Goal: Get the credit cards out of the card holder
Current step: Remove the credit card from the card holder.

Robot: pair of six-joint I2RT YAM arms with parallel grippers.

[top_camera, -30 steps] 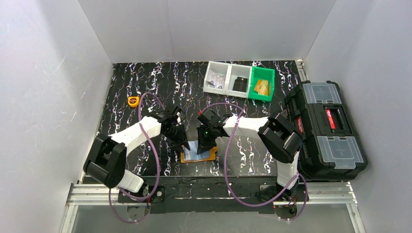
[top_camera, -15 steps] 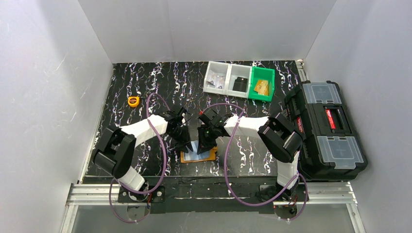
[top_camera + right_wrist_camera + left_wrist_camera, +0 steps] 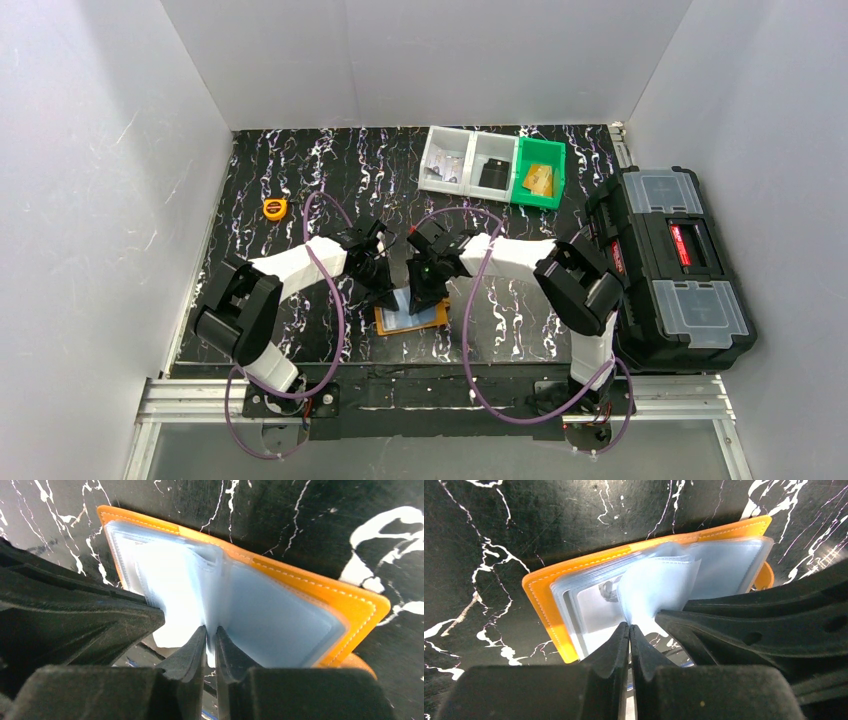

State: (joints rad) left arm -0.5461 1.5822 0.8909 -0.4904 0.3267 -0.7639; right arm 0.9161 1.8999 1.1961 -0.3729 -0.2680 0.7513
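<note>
The orange card holder (image 3: 412,320) lies open on the black marbled table near the front edge, its clear pockets facing up. In the left wrist view its orange cover (image 3: 544,605) frames pale blue leaves (image 3: 659,585). My left gripper (image 3: 629,628) is shut on the raised edge of one bent pale blue leaf. My right gripper (image 3: 210,630) is opening at a pale leaf standing up near the spine of the card holder (image 3: 320,587). I cannot tell whether either leaf is a credit card or a pocket. In the top view both grippers (image 3: 392,290) (image 3: 420,296) meet over the holder.
A small yellow-orange tape measure (image 3: 274,208) sits at the left. Two white bins and a green bin (image 3: 492,165) stand at the back. A black toolbox (image 3: 672,265) is off the table's right edge. White walls enclose the table.
My left gripper has moved slightly right over the card holder beside the right gripper. The holder has turned slightly and its leaves are lifted.
</note>
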